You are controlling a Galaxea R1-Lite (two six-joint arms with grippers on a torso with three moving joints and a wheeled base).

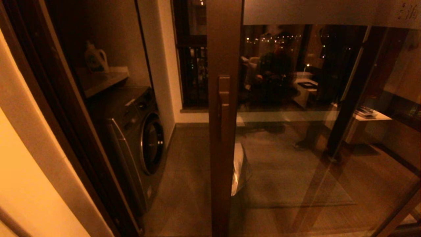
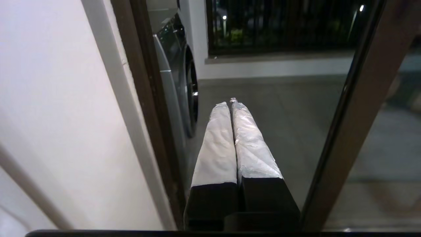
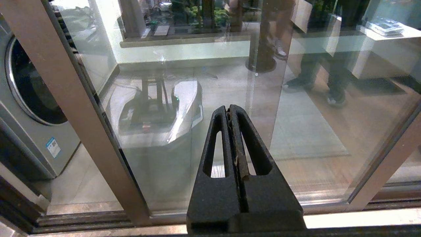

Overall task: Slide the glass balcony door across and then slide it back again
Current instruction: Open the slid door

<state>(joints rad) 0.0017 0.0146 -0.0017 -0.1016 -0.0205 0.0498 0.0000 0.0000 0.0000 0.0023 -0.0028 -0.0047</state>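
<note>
The glass balcony door (image 1: 312, 131) fills the middle and right of the head view. Its brown wooden stile (image 1: 223, 184) carries a blocky pull handle (image 1: 224, 105), and the frosted top band (image 1: 329, 11) has dark characters at the far right. An open gap lies to the left of the stile. Neither gripper shows in the head view. My left gripper (image 2: 228, 102), with white-wrapped fingers, is shut on nothing and points into the gap beside the door's stile (image 2: 361, 98). My right gripper (image 3: 228, 108) is shut and empty, facing the low part of the glass (image 3: 296, 131) to the right of the stile (image 3: 75, 98).
A washing machine (image 1: 138, 138) stands inside the gap on the left, under a shelf with a detergent jug (image 1: 96, 59). A dark fixed jamb (image 1: 49, 98) and white wall bound the left side. A barred window (image 1: 192, 65) is at the back. The floor track (image 3: 82, 219) runs below.
</note>
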